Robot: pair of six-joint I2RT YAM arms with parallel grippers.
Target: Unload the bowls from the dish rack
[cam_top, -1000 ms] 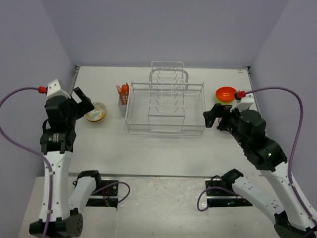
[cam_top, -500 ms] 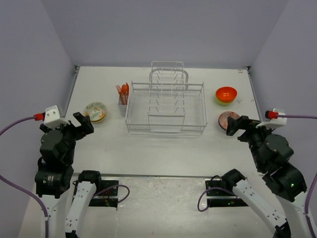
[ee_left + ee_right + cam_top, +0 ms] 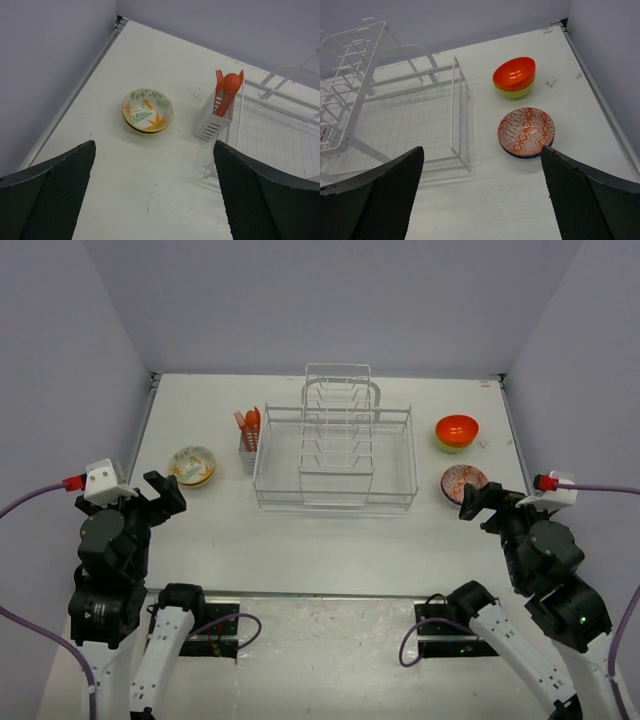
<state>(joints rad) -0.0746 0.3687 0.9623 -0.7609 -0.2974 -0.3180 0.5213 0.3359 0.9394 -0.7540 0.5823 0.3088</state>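
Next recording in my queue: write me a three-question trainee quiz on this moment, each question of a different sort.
1. True or false: a bowl stands in the dish rack.
2. The orange bowl sits: A) nested in the lime-green bowl; B) inside the cutlery holder; C) between a hand's fingers.
3. Fill in: the left hand and the right hand are both ____, holding nothing.

Key: 1 false; 2 A; 3 open.
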